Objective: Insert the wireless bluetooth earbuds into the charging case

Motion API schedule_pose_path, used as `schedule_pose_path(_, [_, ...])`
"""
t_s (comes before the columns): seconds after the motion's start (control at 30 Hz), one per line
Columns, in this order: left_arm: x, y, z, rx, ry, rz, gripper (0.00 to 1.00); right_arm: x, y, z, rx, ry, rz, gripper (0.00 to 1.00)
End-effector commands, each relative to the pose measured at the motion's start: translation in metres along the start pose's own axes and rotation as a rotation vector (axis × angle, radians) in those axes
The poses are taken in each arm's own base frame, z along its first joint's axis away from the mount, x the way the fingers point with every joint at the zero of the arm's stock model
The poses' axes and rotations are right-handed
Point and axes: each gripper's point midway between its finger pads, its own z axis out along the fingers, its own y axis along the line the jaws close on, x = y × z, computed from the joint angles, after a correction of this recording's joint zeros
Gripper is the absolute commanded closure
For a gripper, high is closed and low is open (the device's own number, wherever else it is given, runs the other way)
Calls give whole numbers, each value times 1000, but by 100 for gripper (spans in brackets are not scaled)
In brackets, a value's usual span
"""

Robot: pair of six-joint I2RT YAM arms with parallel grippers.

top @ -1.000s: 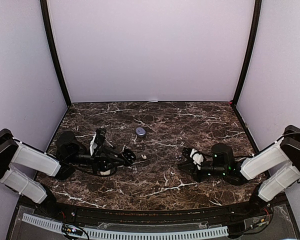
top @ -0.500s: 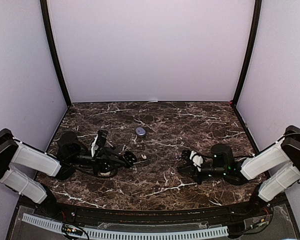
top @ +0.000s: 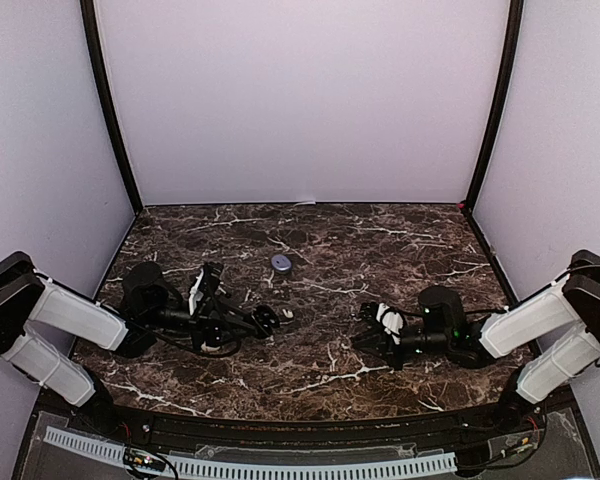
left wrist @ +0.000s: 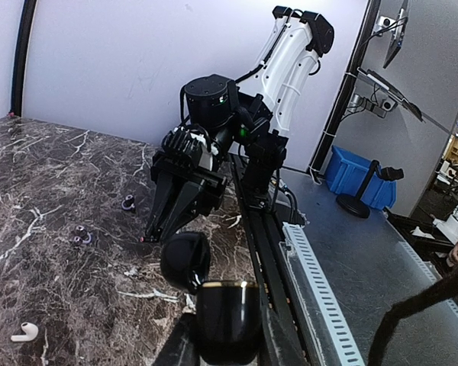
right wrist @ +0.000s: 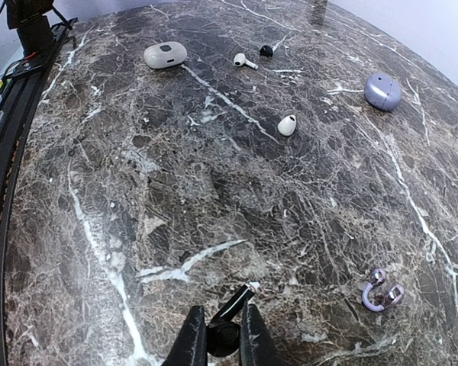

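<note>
On the near part of the marble table [top: 320,372], the left gripper [top: 264,319] is closed on a black charging case [left wrist: 227,316]. The case is open and its round lid [left wrist: 185,261] is tipped back. Opposite it, on the right, the right gripper [right wrist: 223,328] pinches a dark earbud [right wrist: 235,303] between its two fingers, low over the marble; whether the earbud touches the surface I cannot tell. On the left side, close to the left arm, lie a closed white case [right wrist: 166,54], a stemmed white earbud [right wrist: 244,61] and a small black earbud [right wrist: 266,51], all three apart from each other. Between the two grippers, a little farther back, a white earbud [top: 288,314] lies alone. Just beyond the right gripper lies a purple earbud [right wrist: 382,294]. Farthest back, near the middle of the table, stands a closed lavender case [top: 281,262], well apart from both grippers.
</note>
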Motion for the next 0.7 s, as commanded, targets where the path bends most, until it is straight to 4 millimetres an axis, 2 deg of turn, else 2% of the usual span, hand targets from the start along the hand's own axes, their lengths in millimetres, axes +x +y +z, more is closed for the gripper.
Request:
schedule_pose_path(0.0, [-5,-4,6,43,1,40,77,-13,6,2,-32,-26,-31,95])
schedule_pose_path(0.67, [2,-2,21,98,26,53,77,-22,14,-11,-57,-41,-60,96])
